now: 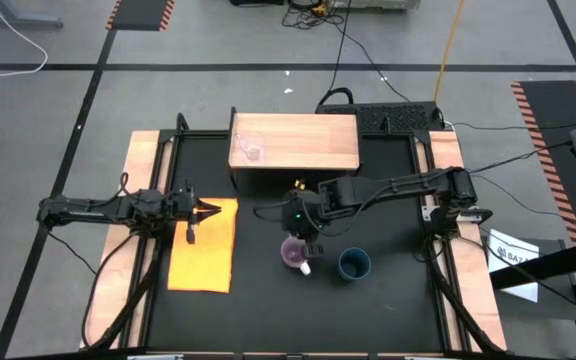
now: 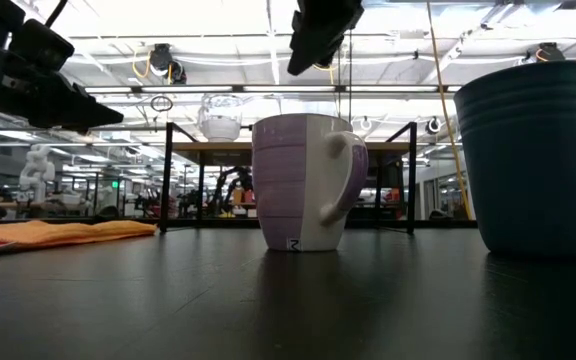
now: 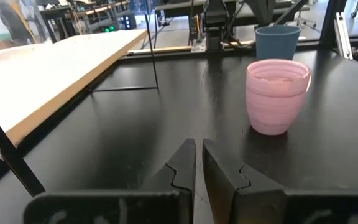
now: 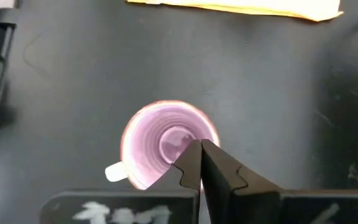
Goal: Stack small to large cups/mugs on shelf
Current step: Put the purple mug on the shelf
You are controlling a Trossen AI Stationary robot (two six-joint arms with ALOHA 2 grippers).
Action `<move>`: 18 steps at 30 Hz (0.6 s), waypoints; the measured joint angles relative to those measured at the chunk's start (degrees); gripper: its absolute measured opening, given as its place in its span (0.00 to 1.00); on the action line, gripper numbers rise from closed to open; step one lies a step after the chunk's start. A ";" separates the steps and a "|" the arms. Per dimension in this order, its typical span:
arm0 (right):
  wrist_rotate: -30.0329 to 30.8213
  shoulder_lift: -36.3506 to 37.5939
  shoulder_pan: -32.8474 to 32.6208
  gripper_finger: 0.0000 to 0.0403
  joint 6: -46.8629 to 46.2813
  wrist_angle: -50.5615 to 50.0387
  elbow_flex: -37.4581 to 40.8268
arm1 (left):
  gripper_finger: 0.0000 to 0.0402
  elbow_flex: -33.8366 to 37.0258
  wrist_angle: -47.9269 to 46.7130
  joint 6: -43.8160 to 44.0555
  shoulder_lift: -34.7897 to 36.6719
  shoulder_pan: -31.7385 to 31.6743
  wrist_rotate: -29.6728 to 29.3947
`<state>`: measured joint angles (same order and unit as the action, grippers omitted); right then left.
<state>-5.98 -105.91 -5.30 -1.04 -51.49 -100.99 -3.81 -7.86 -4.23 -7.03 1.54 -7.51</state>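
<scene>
The light purple mug (image 1: pixel 295 254) stands upright on the black worktop (image 1: pixel 388 300), in front of the shelf and toward the near edge, its pale handle turned toward that edge. The dark teal-blue cup (image 1: pixel 354 264) stands upright just beside it, toward the right edge, the two apart. The tiny clear glass cup (image 1: pixel 249 149) sits on the light-wood shelf (image 1: pixel 308 140), near the shelf's left end; the shelf stands along the far edge of the worktop.

The right gripper (image 4: pixel 201 163) hangs directly above the mug's mouth, clear of its rim in the low view, its fingers pressed together and holding nothing. The left gripper (image 3: pixel 198 163) hovers over the far end of the yellow-orange mat (image 1: pixel 204 262) near the left edge, its fingers nearly together with a thin gap, empty.
</scene>
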 joint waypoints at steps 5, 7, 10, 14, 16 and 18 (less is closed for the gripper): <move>0.03 -0.63 0.28 0.00 -0.08 -0.64 0.00 | 0.08 0.02 0.09 0.00 -0.11 0.00 -0.02; 0.00 -0.87 0.25 0.00 -0.05 -1.43 0.03 | 0.08 0.02 0.09 0.00 -0.11 0.00 -0.02; -0.24 -0.74 0.20 0.00 0.01 -1.44 0.04 | 0.08 0.02 0.11 -0.02 -0.11 -0.01 -0.02; -1.70 -1.52 0.20 0.00 -0.21 -1.37 0.02 | 0.08 0.02 0.07 -0.02 -0.11 0.00 -0.02; -1.81 -1.98 0.20 0.00 -0.97 -1.11 0.02 | 0.08 0.02 0.07 -0.02 -0.11 0.00 -0.02; -2.37 -2.53 0.20 0.00 -1.16 -1.02 0.02 | 0.08 0.02 0.07 -0.02 -0.11 0.00 -0.02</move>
<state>-8.36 -108.44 -5.10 -2.20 -52.51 -100.97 -3.79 -7.79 -4.25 -7.14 1.54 -7.53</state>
